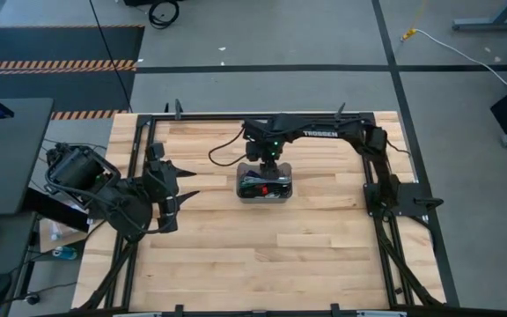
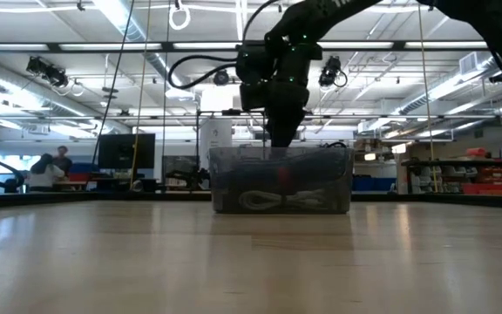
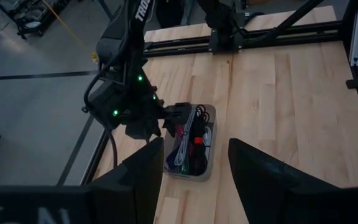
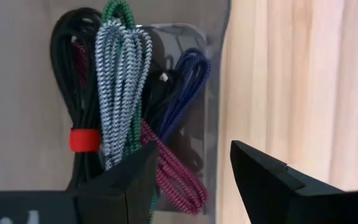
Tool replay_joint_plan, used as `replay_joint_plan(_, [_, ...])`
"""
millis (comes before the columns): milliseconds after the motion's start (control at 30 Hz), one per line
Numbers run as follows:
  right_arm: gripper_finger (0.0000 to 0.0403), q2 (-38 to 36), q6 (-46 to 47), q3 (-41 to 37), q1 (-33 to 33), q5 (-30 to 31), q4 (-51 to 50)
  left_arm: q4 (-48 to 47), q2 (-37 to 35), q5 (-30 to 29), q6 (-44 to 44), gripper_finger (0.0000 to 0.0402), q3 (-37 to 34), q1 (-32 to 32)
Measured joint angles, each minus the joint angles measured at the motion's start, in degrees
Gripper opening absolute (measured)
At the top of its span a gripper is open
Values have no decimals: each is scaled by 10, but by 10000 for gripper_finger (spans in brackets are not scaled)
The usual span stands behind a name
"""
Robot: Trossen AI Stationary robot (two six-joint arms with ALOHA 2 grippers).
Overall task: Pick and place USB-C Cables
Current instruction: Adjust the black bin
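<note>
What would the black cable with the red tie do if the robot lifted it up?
The black cable would probably lift as one bundle, since the red tie holds its loops together. The loose loop ends likely flop. Lying against the grey-white cable, it might drag that along.

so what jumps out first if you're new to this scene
The right gripper hangs open just above a small translucent bin near the table's middle, crammed with bundled cables, one black with a red tie. The left gripper waits open at the left edge.
</note>
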Motion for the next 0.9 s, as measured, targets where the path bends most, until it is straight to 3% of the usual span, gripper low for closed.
replay_joint_plan(900, [195, 4, 19, -53, -10, -18, 57, 1, 0, 11, -1, 188, 0, 0])
